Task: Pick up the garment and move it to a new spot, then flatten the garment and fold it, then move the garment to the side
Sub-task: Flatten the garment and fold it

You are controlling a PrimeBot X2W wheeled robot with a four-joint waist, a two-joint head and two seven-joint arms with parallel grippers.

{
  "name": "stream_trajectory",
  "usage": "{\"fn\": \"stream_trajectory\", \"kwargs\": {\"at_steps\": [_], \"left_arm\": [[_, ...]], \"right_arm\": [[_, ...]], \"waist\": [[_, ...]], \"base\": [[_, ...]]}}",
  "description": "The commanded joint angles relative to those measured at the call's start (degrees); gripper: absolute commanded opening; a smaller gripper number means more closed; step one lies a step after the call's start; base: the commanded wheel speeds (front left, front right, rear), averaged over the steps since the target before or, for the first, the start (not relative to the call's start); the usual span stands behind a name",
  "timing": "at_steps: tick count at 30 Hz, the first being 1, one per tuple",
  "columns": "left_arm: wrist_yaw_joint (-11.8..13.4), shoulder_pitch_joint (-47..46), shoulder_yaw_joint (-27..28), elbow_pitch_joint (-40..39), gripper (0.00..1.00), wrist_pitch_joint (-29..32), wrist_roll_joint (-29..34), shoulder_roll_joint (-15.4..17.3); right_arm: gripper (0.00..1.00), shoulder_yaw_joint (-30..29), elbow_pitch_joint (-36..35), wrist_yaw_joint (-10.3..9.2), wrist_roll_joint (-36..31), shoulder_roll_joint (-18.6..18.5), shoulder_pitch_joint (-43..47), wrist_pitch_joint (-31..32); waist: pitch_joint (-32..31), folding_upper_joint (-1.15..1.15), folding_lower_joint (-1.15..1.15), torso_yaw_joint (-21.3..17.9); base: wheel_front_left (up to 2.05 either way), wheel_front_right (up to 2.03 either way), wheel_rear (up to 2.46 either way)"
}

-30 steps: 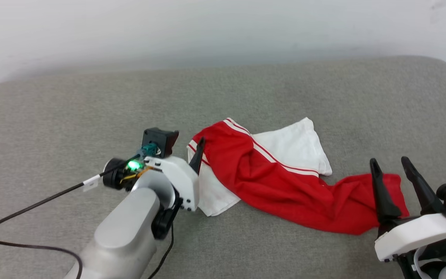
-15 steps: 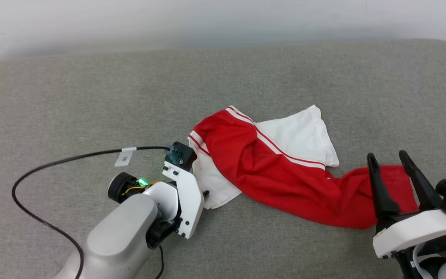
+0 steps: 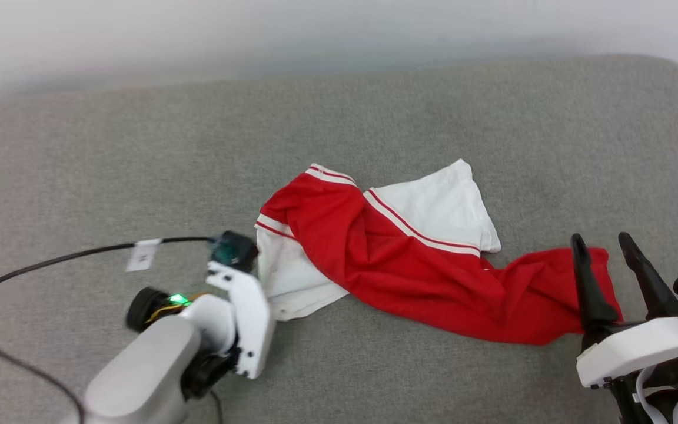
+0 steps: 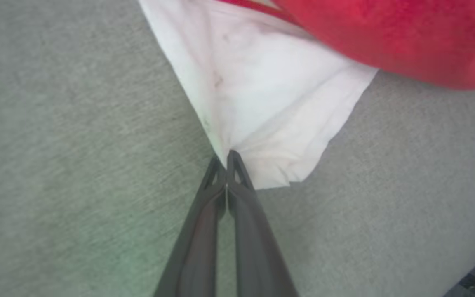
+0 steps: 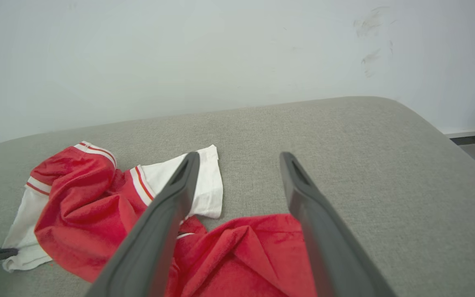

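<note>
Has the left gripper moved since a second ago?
Yes: left gripper went from the garment's striped trim toward the robot, now shut on its white sleeve.

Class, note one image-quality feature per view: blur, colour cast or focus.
Head view: cable tag smears with motion, garment is sharp. Left wrist view: green cast on cushion beside the left gripper. Right wrist view: even, shadowless light around the right gripper.

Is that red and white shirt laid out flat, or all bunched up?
Bunched up. The garment lies on the grey cushion as a twisted, wrinkled strip, its red body rolled over itself, not spread flat.
</note>
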Motion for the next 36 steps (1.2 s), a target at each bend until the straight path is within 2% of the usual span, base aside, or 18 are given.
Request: {"fn": "stream_trajectory", "kwargs": {"at_steps": [1, 8, 10, 11, 14, 15, 20, 28, 33, 36], "left_arm": [[2.38, 2.79, 1.74, -1.60, 0.00, -2.66, 0.19, 2.52], [9.82, 8.76, 8.34, -11.93, 0.00, -12.28, 0.31, 6.74], [11.57, 10.05, 9.38, -15.16, 0.00, -13.99, 0.89, 7.80], [12.79, 11.07, 10.34, -17.88, 0.00, -15.11, 1.26, 8.62], [14.35, 11.34, 11.21, -21.78, 0.00, -16.54, 2.10, 9.34], [14.35, 11.34, 11.21, -21.78, 0.00, -16.54, 2.10, 9.34], [15.74, 8.35, 11.89, -26.82, 0.00, -18.80, 4.12, 8.62], [15.38, 3.81, 10.16, -30.64, 0.00, -20.54, 6.53, 5.71], [14.81, 2.36, 9.27, -30.34, 0.00, -21.61, 7.10, 4.17], [14.46, 2.06, 8.75, -29.63, 0.00, -21.97, 6.89, 3.43]], "right_arm": [[1.00, -0.45, 0.50, -0.02, 0.31, 0.10, 0.42, 0.12], [1.00, -1.79, 4.06, -0.02, 1.94, -0.10, -1.10, 2.52], [1.00, -2.21, 6.45, -0.01, 3.25, -0.52, -2.54, 4.27], [1.00, -3.34, 9.73, -0.03, 4.18, -2.03, -4.91, 6.22], [1.00, -3.98, 15.89, -0.01, 6.14, -4.02, -10.11, 9.84], [1.00, -3.98, 15.89, -0.01, 6.14, -4.02, -10.11, 9.84], [1.00, -3.27, 26.19, -0.02, 9.82, -7.98, -20.81, 18.11], [1.00, 3.55, 37.05, -0.02, 11.38, -13.16, -35.10, 30.60], [1.00, 9.01, 41.92, -0.01, 12.60, -14.16, -39.92, 34.85], [1.00, 11.78, 46.72, -0.02, 13.11, -13.86, -39.29, 39.11]], "waist": [[-2.03, 0.00, 0.00, 1.15], [-4.69, 0.00, 0.00, 2.69], [-4.66, 0.00, 0.00, 2.95], [-4.10, 0.00, 0.00, 3.44], [-2.40, 0.00, 0.00, 4.45], [-2.40, 0.00, 0.00, 4.45], [2.62, 0.00, 0.00, 7.56], [9.73, 0.00, 0.00, 13.01], [11.92, 0.00, 0.00, 14.93], [12.32, 0.00, 0.00, 15.64]], "base": [[0.00, 0.00, 0.00], [0.00, 0.00, 0.00], [0.00, 0.00, 0.00], [0.00, 0.00, 0.00], [0.00, 0.00, 0.00], [0.00, 0.00, 0.00], [0.00, 0.00, 0.00], [0.00, 0.00, 0.00], [0.00, 0.00, 0.00], [0.00, 0.00, 0.00]]}}
